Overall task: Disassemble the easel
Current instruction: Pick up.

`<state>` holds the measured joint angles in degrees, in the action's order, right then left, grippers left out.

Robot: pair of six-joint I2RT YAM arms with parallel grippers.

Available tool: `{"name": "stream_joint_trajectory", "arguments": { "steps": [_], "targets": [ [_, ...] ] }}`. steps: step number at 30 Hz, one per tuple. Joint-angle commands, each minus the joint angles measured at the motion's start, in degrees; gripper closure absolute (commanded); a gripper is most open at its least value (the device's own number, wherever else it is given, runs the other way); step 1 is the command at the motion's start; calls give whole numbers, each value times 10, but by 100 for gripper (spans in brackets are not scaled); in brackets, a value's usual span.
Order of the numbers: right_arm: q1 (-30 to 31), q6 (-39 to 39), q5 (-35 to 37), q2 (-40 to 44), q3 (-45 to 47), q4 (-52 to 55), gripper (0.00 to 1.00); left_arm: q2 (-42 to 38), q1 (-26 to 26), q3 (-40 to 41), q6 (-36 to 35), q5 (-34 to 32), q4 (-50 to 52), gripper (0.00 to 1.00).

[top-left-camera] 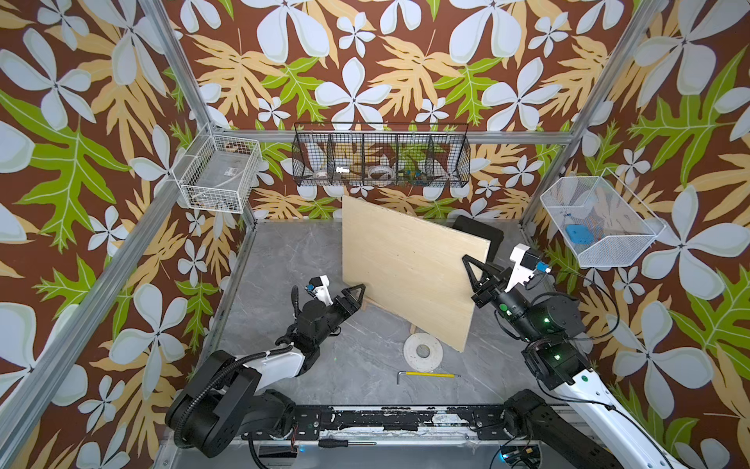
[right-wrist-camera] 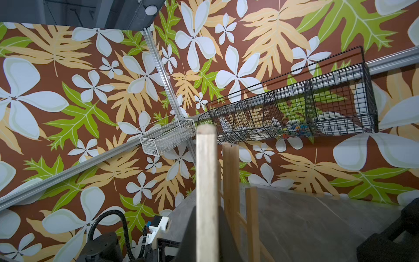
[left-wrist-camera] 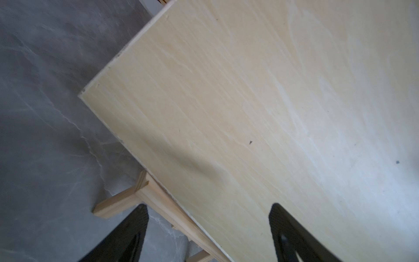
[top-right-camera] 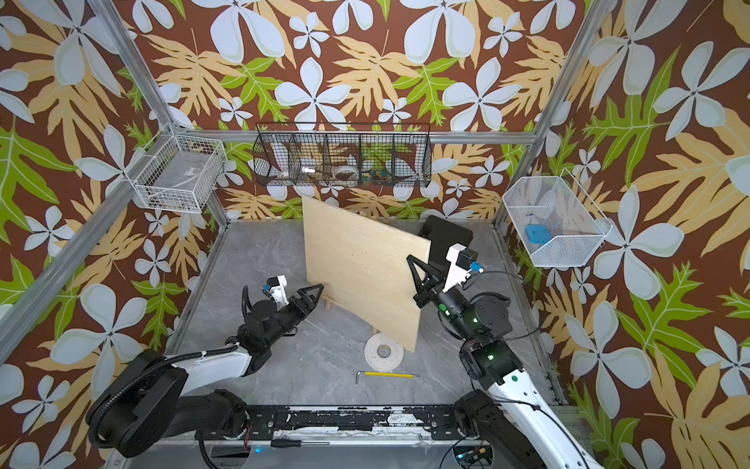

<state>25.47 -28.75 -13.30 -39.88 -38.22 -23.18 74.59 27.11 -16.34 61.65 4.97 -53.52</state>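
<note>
A large plywood board (top-left-camera: 410, 268) stands tilted on the easel, hiding most of it. In both top views only bits of the easel poke out, under the board's lower left corner and under its bottom edge near the white ring. The left wrist view shows the easel's ledge strip (left-wrist-camera: 158, 199) under the board (left-wrist-camera: 249, 102). My left gripper (top-left-camera: 357, 294) (left-wrist-camera: 208, 206) is open, its jaws either side of that ledge and board edge, touching neither. My right gripper (top-left-camera: 470, 266) (right-wrist-camera: 206, 238) is shut on the board's right edge (right-wrist-camera: 206, 181). Easel uprights (right-wrist-camera: 231, 172) show behind the board.
A white ring (top-left-camera: 423, 351) lies at the board's near corner, and a yellow-handled hex key (top-left-camera: 430, 374) lies in front of it. A black block (top-left-camera: 479, 235) stands behind the board. Wire baskets hang on the left (top-left-camera: 219, 174), back (top-left-camera: 381, 156) and right (top-left-camera: 596, 223) walls.
</note>
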Motion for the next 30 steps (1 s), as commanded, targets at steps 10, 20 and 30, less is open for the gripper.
{"name": "stream_joint_trajectory", "arguments": {
  "steps": [10, 20, 30],
  "targets": [
    [1, -76, 6, -13, 16, -212, 100, 117, -17, -26, 64, 18, -202, 14],
    [1, -91, 23, -36, 14, -287, 100, 134, -25, -68, 49, 26, -181, 13],
    [7, -99, 55, -68, -6, -353, 100, 67, -34, -78, 28, 14, -113, 11]
  ]
}}
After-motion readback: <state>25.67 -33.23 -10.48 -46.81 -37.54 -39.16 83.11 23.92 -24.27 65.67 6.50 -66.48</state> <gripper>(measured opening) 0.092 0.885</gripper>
